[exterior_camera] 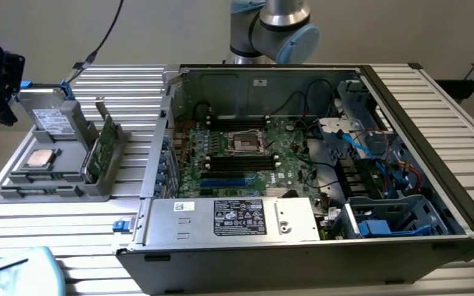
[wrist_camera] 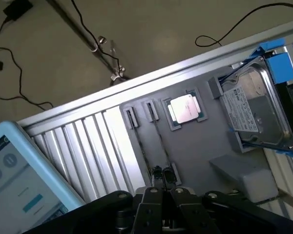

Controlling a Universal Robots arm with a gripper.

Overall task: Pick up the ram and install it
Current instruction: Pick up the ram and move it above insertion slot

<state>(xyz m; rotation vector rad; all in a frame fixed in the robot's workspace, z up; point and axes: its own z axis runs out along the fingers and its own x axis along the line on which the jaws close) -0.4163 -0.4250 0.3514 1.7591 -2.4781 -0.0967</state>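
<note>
The ram (exterior_camera: 105,145) is a thin green stick standing on edge in the front of a grey holder tray (exterior_camera: 52,192), at the exterior view's left beside the open computer case (exterior_camera: 434,185). My gripper (exterior_camera: 5,114) hangs as a black shape high at that view's left edge, apart from the ram. In the wrist view my gripper (wrist_camera: 162,185) is shut with nothing between its fingers. It hovers well above the tray (wrist_camera: 200,146). The motherboard (exterior_camera: 245,154) lies inside the case with dark slots beside the processor socket.
On the tray lie a silver-topped processor (wrist_camera: 185,108) and a grey drive with blue tabs (wrist_camera: 259,114). A tablet (wrist_camera: 19,180) rests on the slatted table near the front corner. Cables run across the floor beyond the table's edge. A power supply (exterior_camera: 232,219) fills the case's front.
</note>
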